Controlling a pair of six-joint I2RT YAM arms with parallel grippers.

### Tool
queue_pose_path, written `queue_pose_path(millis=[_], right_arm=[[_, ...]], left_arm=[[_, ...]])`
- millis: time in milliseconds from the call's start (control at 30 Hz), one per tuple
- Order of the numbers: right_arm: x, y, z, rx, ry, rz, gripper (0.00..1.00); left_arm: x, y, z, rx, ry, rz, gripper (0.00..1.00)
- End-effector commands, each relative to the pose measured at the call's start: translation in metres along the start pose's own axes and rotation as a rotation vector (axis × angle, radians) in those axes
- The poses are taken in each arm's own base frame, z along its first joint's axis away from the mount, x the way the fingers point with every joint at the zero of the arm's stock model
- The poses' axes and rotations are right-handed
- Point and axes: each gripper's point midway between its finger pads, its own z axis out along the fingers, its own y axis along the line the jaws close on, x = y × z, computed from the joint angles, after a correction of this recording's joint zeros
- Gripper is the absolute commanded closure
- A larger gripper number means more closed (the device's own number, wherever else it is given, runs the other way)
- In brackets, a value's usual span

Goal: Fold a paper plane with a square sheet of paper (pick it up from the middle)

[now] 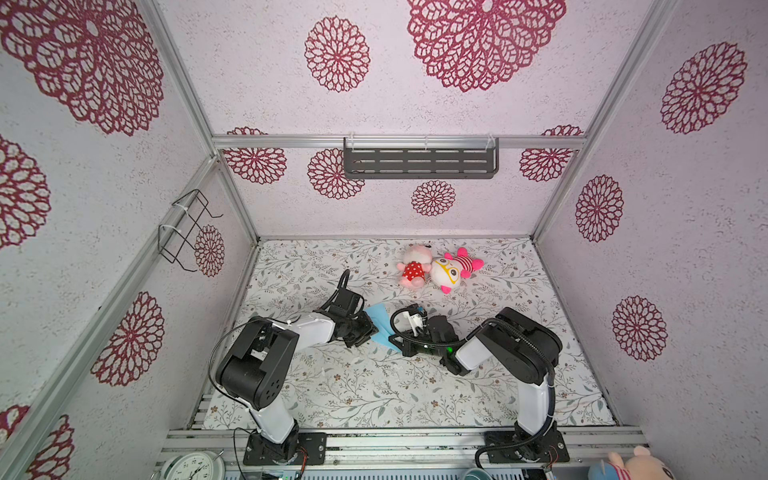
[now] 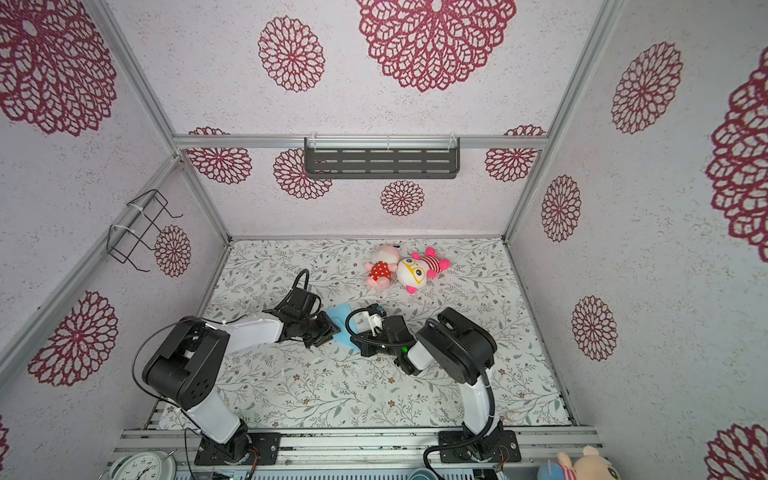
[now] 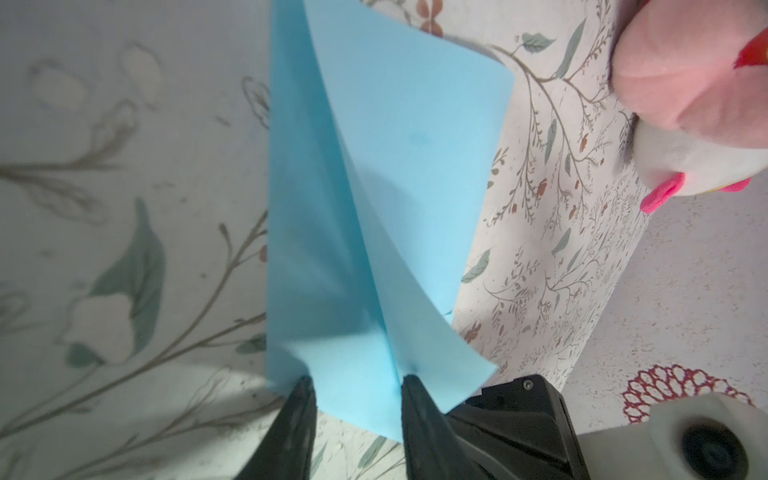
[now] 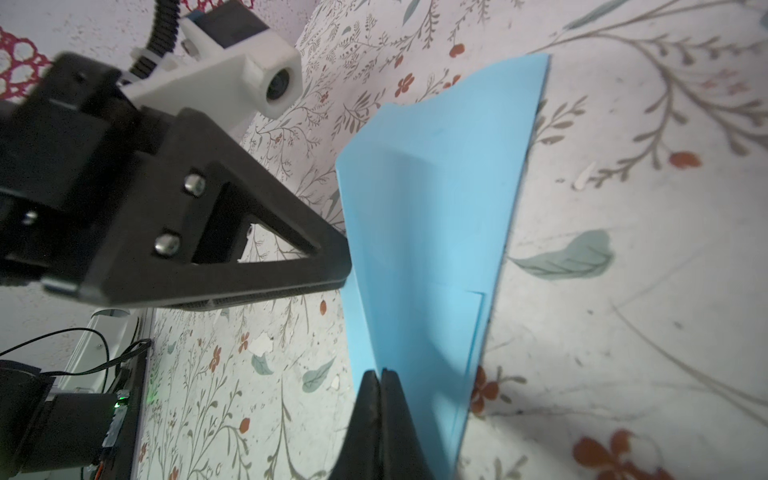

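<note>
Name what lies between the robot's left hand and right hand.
The folded light-blue paper fills that gap in both top views; the right hand pinches it.

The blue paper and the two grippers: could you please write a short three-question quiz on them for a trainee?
1. True or false: the right gripper is shut on the blue paper.
2. Where do the two plush toys lie? A: on the paper. B: on the table, beyond the paper and apart from it. C: under the paper.
3. Fill in: the left gripper has its jaws ____, with the paper between them.
Key: 1 true; 2 B; 3 apart.
</note>
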Motion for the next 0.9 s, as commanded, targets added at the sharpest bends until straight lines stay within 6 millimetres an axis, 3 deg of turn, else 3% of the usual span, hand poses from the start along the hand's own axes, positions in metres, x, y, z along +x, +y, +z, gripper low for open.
queue_pose_path(millis=[0, 300, 467, 700, 867], right_arm=[[-0.007, 0.004, 0.003, -0.026, -0.009, 0.000, 0.99], [-0.007, 0.005, 0.003, -0.037, -0.005, 0.004, 0.99], [-0.009, 0.006, 0.003, -0.040, -0.009, 0.005, 0.99], [-0.009, 0.005, 0.003, -0.034, -0.007, 0.010, 0.97], [-0.012, 0.003, 0.001, -0.019, -0.010, 0.004, 0.91]], left_arm=[[-0.001, -0.009, -0.002, 0.012, -0.007, 0.046, 0.67], [-0.001, -0.005, 0.005, 0.001, 0.003, 0.058, 0.77], [0.001, 0.001, 0.011, -0.017, 0.011, 0.044, 0.77], [0.008, 0.021, 0.018, -0.079, 0.040, 0.006, 0.61], [0.017, 0.040, 0.022, -0.135, 0.061, -0.017, 0.57]])
